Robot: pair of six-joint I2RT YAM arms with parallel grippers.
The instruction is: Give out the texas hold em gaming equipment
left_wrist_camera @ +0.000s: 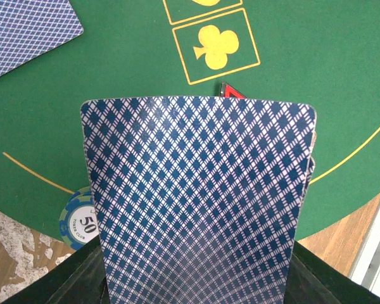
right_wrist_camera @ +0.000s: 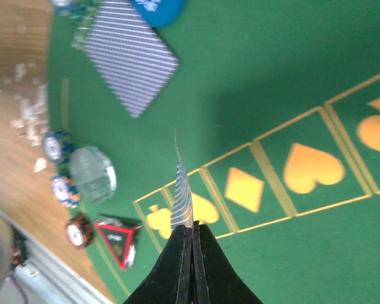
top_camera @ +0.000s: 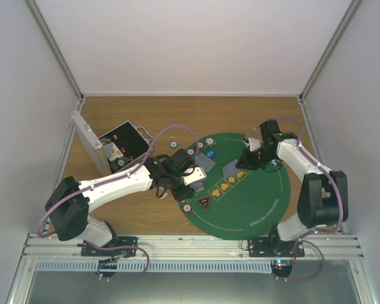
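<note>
My left claw [left_wrist_camera: 199, 285] is pinching a blue lattice-backed playing card [left_wrist_camera: 196, 190] by its near end, back upward, over the near-left part of the green felt mat [left_wrist_camera: 304, 63]; a second edge peeks out behind it on the right, and how many cards I hold there I cannot tell; beneath its left side a striped 50 chip [left_wrist_camera: 81, 221] sits on the mat's rim, partly hidden; just past its far edge a corner of the red triangle marker [left_wrist_camera: 231, 92] shows, near the printed club box [left_wrist_camera: 216, 47].

My right claw [right_wrist_camera: 191, 237] is pressed together on a single card [right_wrist_camera: 182, 190] seen edge-on, standing up from the fingertips above the row of yellow suit boxes [right_wrist_camera: 304, 171]; farther out a face-down card [right_wrist_camera: 130, 60] lies flat on the felt, with a round blue token [right_wrist_camera: 155, 7] just beside its far corner; along the mat's edge there sit a few striped chips [right_wrist_camera: 63, 190] and a clear round disc [right_wrist_camera: 92, 174], close to the triangle marker.

The silver case [top_camera: 114, 149] stands open on the wooden table [top_camera: 133, 212], off the mat to the far left; four more small chips [top_camera: 173, 144] rest near the mat's far-left rim.
</note>
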